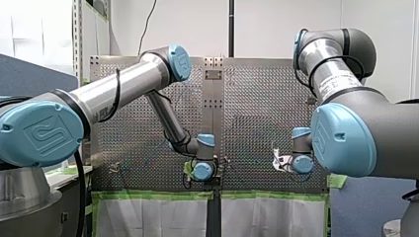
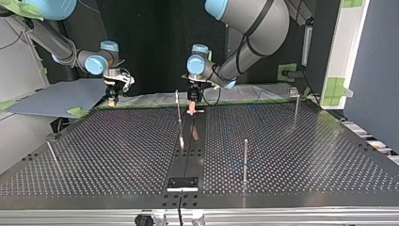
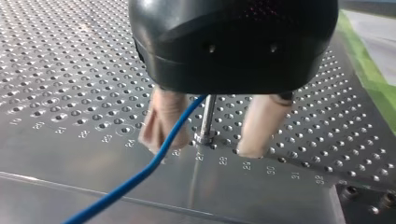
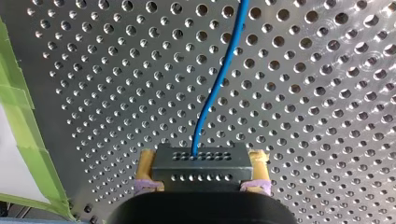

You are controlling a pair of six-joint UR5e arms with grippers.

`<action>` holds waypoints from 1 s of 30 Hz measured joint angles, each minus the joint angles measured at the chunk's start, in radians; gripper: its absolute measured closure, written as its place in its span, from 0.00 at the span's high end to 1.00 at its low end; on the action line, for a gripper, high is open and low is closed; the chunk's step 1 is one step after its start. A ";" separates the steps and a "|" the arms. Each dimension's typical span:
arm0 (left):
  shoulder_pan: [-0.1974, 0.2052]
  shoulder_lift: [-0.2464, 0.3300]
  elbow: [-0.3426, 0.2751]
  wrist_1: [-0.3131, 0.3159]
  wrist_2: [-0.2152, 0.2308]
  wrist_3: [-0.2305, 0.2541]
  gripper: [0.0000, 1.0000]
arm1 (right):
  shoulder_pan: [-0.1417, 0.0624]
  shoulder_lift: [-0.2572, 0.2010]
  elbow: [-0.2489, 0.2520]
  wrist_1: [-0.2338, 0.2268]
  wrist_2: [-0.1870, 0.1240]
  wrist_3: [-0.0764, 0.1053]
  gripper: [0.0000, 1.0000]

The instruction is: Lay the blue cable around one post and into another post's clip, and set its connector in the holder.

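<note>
Thin blue cable (image 4: 215, 86) curves from its perforated grey connector (image 4: 201, 164).

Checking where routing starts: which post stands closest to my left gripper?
The thin post at the dark centre strip, right beside my left gripper. The other posts stand far off on the perforated plates at either side.

Blue cable (image 4: 215, 88), green tape (image 4: 21, 107).

Behind the table (image 1: 257, 98) is a white wall (image 1: 276, 29) with a dark pole (image 1: 230, 27) – at the front view's left, a blue partition (image 1: 24, 74). Green tape (image 1: 153, 195) edges white sheets (image 1: 148, 217) below the table. The top view's backdrop (image 2: 150, 42) is black, a blue-grey panel (image 2: 371, 70) at its right.
</note>
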 joint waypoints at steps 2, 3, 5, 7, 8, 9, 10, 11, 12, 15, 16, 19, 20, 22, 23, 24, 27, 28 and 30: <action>0.002 0.007 -0.007 -0.017 0.003 0.004 1.00 | 0.000 0.000 0.000 0.003 -0.001 0.000 0.00; 0.003 0.012 -0.012 -0.025 0.002 0.008 1.00 | 0.000 0.000 0.000 0.004 -0.001 0.000 0.00; 0.004 0.027 -0.027 -0.043 -0.005 0.020 1.00 | 0.000 0.000 0.001 0.006 -0.002 0.000 0.00; 0.005 0.044 -0.044 -0.062 -0.019 0.032 1.00 | 0.000 0.001 0.001 0.007 -0.002 0.000 0.00; 0.006 0.050 -0.051 -0.069 -0.025 0.036 1.00 | 0.000 0.001 0.001 0.007 -0.002 0.000 0.00; 0.006 0.058 -0.058 -0.076 -0.031 0.040 1.00 | 0.000 0.001 0.001 0.007 -0.002 0.000 0.00; 0.006 0.067 -0.067 -0.086 -0.038 0.043 1.00 | 0.001 0.001 0.001 0.007 -0.003 0.000 0.00; 0.006 0.075 -0.075 -0.094 -0.042 0.045 1.00 | 0.002 0.001 0.001 0.007 -0.003 0.000 0.00; 0.006 0.082 -0.083 -0.101 -0.042 0.047 1.00 | 0.002 0.001 0.001 0.008 -0.003 0.001 0.00; 0.002 0.109 -0.109 -0.128 -0.031 0.056 1.00 | 0.003 0.002 0.001 0.008 -0.003 0.002 0.00; -0.002 0.119 -0.119 -0.138 -0.023 0.061 1.00 | 0.002 0.002 0.001 0.009 -0.003 0.002 0.00; -0.012 0.140 -0.147 -0.165 0.002 0.079 1.00 | 0.001 0.002 0.001 0.012 -0.003 0.003 0.00; -0.015 0.143 -0.154 -0.174 0.010 0.083 1.00 | 0.001 0.002 0.001 0.013 -0.003 0.003 0.00; -0.022 0.148 -0.165 -0.195 0.031 0.088 1.00 | 0.001 0.003 0.001 0.013 -0.003 0.003 0.00; -0.024 0.149 -0.168 -0.204 0.040 0.090 1.00 | 0.001 0.003 0.001 0.014 -0.003 0.003 0.00; -0.027 0.150 -0.170 -0.214 0.049 0.091 1.00 | 0.001 0.003 0.001 0.014 -0.003 0.003 0.00; -0.033 0.150 -0.173 -0.241 0.071 0.092 1.00 | 0.000 0.003 0.001 0.014 -0.004 0.003 0.00; -0.035 0.151 -0.173 -0.247 0.076 0.092 1.00 | 0.000 0.003 0.001 0.014 -0.004 0.003 0.00; -0.037 0.151 -0.173 -0.253 0.082 0.092 1.00 | 0.000 0.003 0.001 0.014 -0.005 0.002 0.00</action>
